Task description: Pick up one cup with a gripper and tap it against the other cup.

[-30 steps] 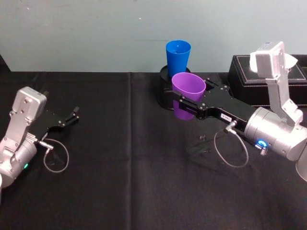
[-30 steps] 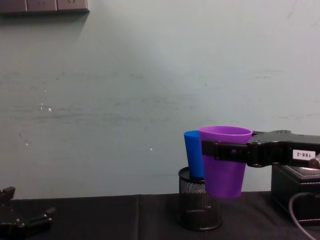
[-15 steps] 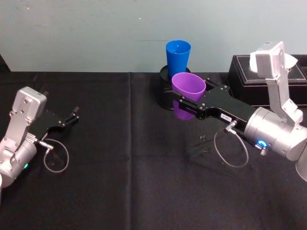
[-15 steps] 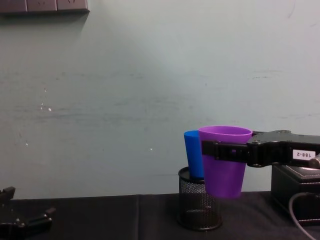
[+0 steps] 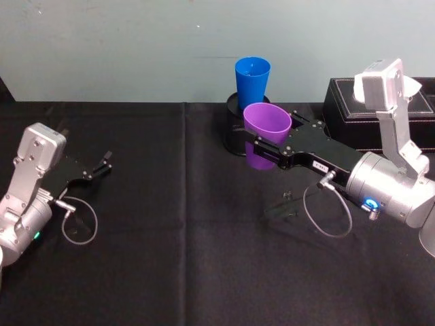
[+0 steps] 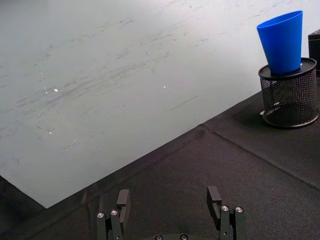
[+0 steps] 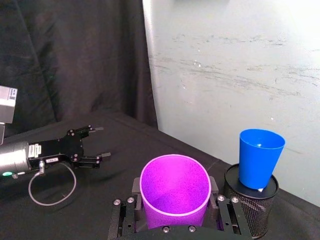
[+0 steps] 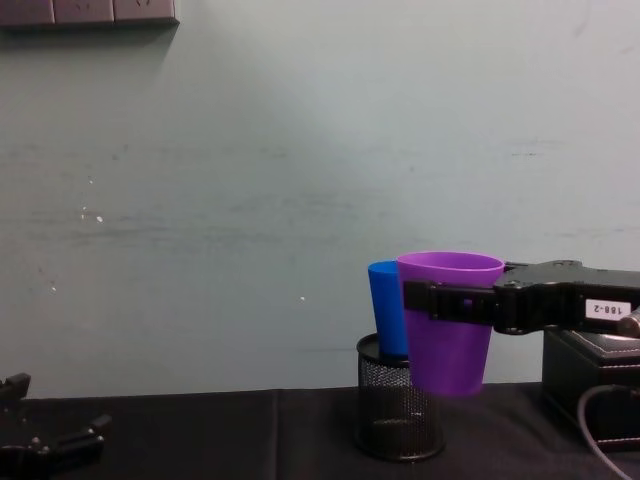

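Observation:
The purple cup (image 5: 266, 129) (image 8: 449, 325) (image 7: 174, 189) hangs upright above the table, with my right gripper (image 5: 267, 141) (image 8: 440, 300) (image 7: 175, 197) shut on it just below its rim. The blue cup (image 5: 252, 80) (image 8: 385, 308) (image 7: 259, 157) (image 6: 283, 41) stands upright on an upturned black mesh pen holder (image 5: 232, 122) (image 8: 392, 415) just behind the purple one; I cannot tell whether the two touch. My left gripper (image 5: 102, 167) (image 6: 170, 202) (image 7: 97, 143) rests open and empty low over the table at the far left.
A black box (image 5: 353, 112) (image 8: 585, 375) sits at the back right beside the pen holder. A black cloth (image 5: 190, 238) covers the table, with a pale wall (image 8: 300, 180) close behind it. The right arm's cable loop (image 5: 326, 210) hangs over the cloth.

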You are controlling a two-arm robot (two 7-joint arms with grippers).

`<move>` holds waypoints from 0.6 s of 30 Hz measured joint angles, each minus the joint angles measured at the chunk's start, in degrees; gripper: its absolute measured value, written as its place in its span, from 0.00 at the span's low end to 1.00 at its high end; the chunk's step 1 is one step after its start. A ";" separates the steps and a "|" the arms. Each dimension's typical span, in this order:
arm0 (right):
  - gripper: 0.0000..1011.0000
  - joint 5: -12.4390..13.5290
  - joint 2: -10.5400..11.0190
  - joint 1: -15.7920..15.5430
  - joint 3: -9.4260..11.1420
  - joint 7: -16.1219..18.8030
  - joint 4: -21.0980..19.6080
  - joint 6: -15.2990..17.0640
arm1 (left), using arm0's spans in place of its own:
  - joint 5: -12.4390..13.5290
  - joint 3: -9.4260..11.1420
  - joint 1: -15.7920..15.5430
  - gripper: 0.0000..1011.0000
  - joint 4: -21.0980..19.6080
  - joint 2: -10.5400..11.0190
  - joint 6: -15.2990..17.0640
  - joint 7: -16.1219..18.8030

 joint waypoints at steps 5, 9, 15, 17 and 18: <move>0.73 -0.24 -0.14 0.08 -0.35 -0.26 0.46 -0.16 | 0.00 0.00 0.00 0.99 0.00 0.00 0.00 0.00; 0.73 -0.96 -1.40 0.97 -1.08 -1.20 2.87 -0.75 | 0.00 -0.01 0.00 0.99 0.00 0.00 0.00 0.00; 0.73 -1.87 -3.98 2.53 -1.35 -2.49 7.01 -2.65 | 0.00 0.00 0.00 0.99 0.00 0.00 0.00 0.00; 0.73 -2.08 -4.64 2.97 -1.35 -2.70 8.05 -3.08 | 0.00 0.00 0.00 0.99 0.00 0.00 0.00 0.00; 0.73 -2.16 -5.33 3.45 -1.38 -2.71 9.11 -3.34 | 0.00 0.00 0.00 0.99 0.00 0.00 0.00 0.00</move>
